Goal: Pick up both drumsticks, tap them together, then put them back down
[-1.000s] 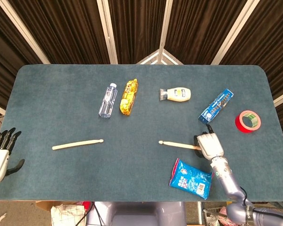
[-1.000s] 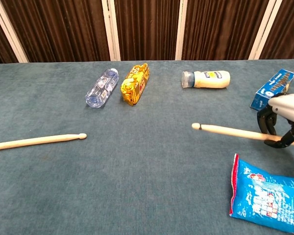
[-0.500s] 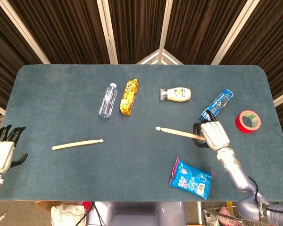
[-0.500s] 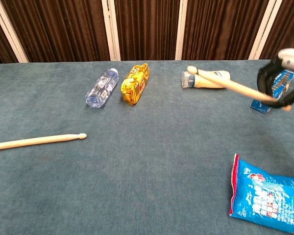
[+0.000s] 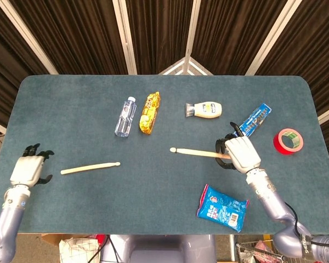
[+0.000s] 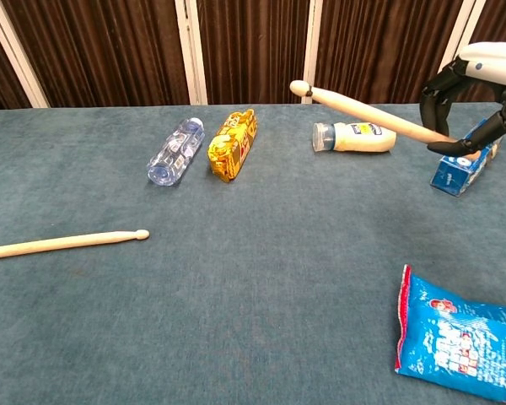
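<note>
My right hand (image 5: 238,154) (image 6: 471,101) grips the butt of one wooden drumstick (image 5: 197,153) (image 6: 367,116) and holds it raised above the table, tip pointing left. The other drumstick (image 5: 90,167) (image 6: 63,242) lies flat on the blue table at the left, tip toward the right. At the table's left edge my left hand (image 5: 28,170) hovers, fingers apart and holding nothing, a little left of that stick's butt end. The chest view does not show the left hand.
At the back lie a clear water bottle (image 5: 125,116), a yellow snack pack (image 5: 149,112), a mayonnaise bottle (image 5: 205,109) and a blue box (image 5: 252,122). Red tape roll (image 5: 288,141) sits far right. A blue snack bag (image 5: 221,207) lies near the front, below my right hand.
My right hand lifted its drumstick off the table and carried it up and leftward. My left hand came in from the table's left edge toward the lying drumstick.
</note>
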Motion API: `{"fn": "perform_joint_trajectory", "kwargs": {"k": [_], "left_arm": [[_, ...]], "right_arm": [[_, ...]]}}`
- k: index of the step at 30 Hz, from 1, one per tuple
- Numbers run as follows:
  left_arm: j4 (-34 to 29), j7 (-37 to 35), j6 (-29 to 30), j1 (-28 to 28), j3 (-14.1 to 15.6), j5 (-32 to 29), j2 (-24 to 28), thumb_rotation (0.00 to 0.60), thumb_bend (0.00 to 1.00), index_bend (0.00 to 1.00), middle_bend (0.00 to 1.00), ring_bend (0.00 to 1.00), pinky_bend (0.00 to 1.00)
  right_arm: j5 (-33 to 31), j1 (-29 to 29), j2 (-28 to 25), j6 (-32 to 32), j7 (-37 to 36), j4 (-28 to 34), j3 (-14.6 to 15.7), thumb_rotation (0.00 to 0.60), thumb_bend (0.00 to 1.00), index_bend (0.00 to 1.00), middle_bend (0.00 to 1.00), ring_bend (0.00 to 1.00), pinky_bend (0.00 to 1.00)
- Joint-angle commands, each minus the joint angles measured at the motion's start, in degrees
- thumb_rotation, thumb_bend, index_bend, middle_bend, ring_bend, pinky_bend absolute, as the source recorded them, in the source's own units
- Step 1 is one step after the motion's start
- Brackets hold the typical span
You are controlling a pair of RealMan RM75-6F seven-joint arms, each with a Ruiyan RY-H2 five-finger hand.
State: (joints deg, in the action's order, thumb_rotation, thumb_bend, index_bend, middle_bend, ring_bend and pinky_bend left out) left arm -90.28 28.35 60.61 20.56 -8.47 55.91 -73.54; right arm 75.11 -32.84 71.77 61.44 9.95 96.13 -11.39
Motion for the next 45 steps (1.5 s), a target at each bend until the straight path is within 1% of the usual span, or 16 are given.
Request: {"fn": "perform_joint_trajectory", "kwargs": {"k": [1, 4, 9, 15, 23, 28, 36, 45], "left_arm": [[2.51, 3.38, -0.50, 2.68, -0.83, -2.94, -3.43, 0.600, 0.37, 0.31, 0.36, 0.07, 0.06], [4.04, 6.03, 0.78, 4.24, -1.43, -4.87, -6.32, 0.600, 0.37, 0.33, 0.38, 0.08, 0.07], [5.44, 9.10, 1.02, 6.11, -1.27, -7.39, -9.49, 0.600, 0.38, 0.36, 0.40, 0.09, 0.07], [6.64, 8.27, 0.97, 6.73, -0.01, -6.20, -11.61, 0.600, 0.40, 0.41, 0.42, 0.10, 0.07], [6.68, 6.59, 1.85, 6.35, 1.71, -3.85, -12.27, 0.600, 0.40, 0.45, 0.46, 0.12, 0.07], [6.64, 7.48, 2.47, 6.33, 2.61, -3.76, -12.69, 0.600, 0.40, 0.46, 0.47, 0.12, 0.07], [8.12, 8.80, 3.55, 6.71, 3.01, -3.76, -14.57, 0.600, 0.40, 0.47, 0.48, 0.13, 0.07], [9.23, 10.18, 4.63, 7.00, 3.42, -3.32, -16.39, 0.600, 0.42, 0.50, 0.51, 0.15, 0.07]], "right_arm": [[-0.41, -0.03, -0.06, 0.13, 0.45, 0.12, 0.02, 0.600, 0.45, 0.65, 0.60, 0.40, 0.00], [-0.97, -0.04, -0.13, 0.11, 0.94, -0.13, 0.09, 0.600, 0.45, 0.65, 0.60, 0.40, 0.00], [-1.32, 0.05, -0.12, 0.35, 1.35, -0.68, 0.31, 0.600, 0.45, 0.65, 0.60, 0.40, 0.00], [-1.71, 0.23, 0.06, 0.54, 1.39, -1.65, 0.58, 0.600, 0.45, 0.65, 0.60, 0.40, 0.00], [-1.67, 0.38, 0.30, 0.91, 1.12, -2.71, 0.81, 0.600, 0.45, 0.65, 0.60, 0.40, 0.00], [-1.63, 0.36, 0.42, 0.80, 1.06, -3.05, 1.05, 0.600, 0.45, 0.65, 0.60, 0.40, 0.00], [-1.80, 0.39, 0.52, 0.90, 1.15, -3.40, 1.13, 0.600, 0.45, 0.65, 0.60, 0.40, 0.00], [-1.70, 0.54, 0.24, 1.33, 1.07, -3.49, 1.10, 0.600, 0.45, 0.65, 0.60, 0.40, 0.00]]}}
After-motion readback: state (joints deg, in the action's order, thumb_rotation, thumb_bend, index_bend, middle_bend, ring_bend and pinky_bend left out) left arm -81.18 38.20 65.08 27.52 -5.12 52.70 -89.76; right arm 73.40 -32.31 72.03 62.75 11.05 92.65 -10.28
